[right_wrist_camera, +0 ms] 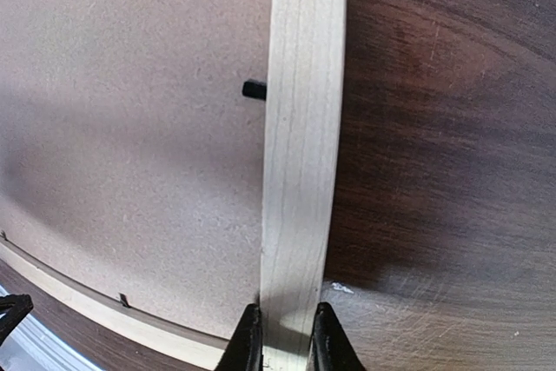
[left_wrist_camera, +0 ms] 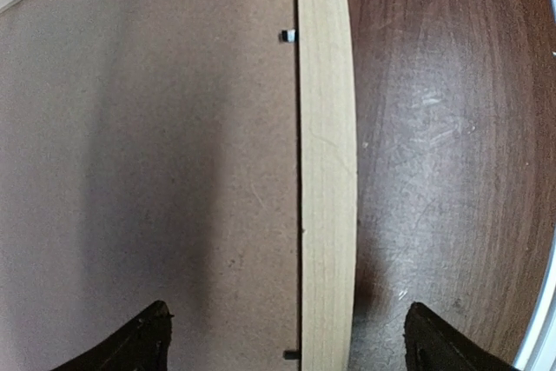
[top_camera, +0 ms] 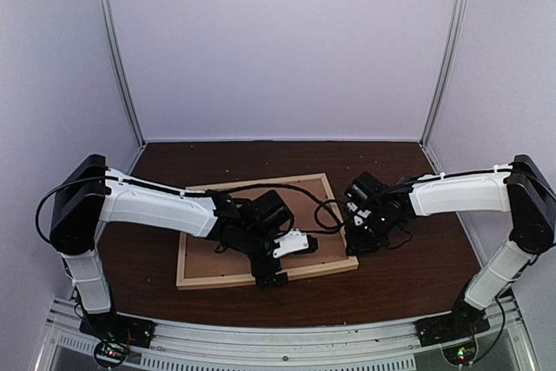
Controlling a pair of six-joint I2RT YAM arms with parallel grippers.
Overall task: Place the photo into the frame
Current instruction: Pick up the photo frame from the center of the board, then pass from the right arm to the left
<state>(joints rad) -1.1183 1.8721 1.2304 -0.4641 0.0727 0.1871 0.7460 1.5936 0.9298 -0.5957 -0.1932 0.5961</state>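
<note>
One frame [right_wrist_camera: 300,171], thin pale wood: likely light, stiff; hold by rail. Right pincer [right_wrist_camera: 282,336] clamps it; left pincer [left_wrist_camera: 287,319] open.

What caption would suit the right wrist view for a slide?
Right claw pinches the frame by one rail, backing board inside, dark table beneath.

The frame [right_wrist_camera: 300,171] is showing pale bare wood, matt, with fine straight grain running along the strip. At nine o'clock of it, the backing board [left_wrist_camera: 148,171] is looking like brown fibreboard, dull and faintly speckled. At three o'clock, the table [left_wrist_camera: 443,145] is carrying a dark wood-grain finish, smooth, catching a soft sheen and showing pale scuffs. The small black tab [right_wrist_camera: 254,89] is possibly metal, being too small to tell. The arm shells [top_camera: 152,206] are gleaming as smooth white plastic.
</note>
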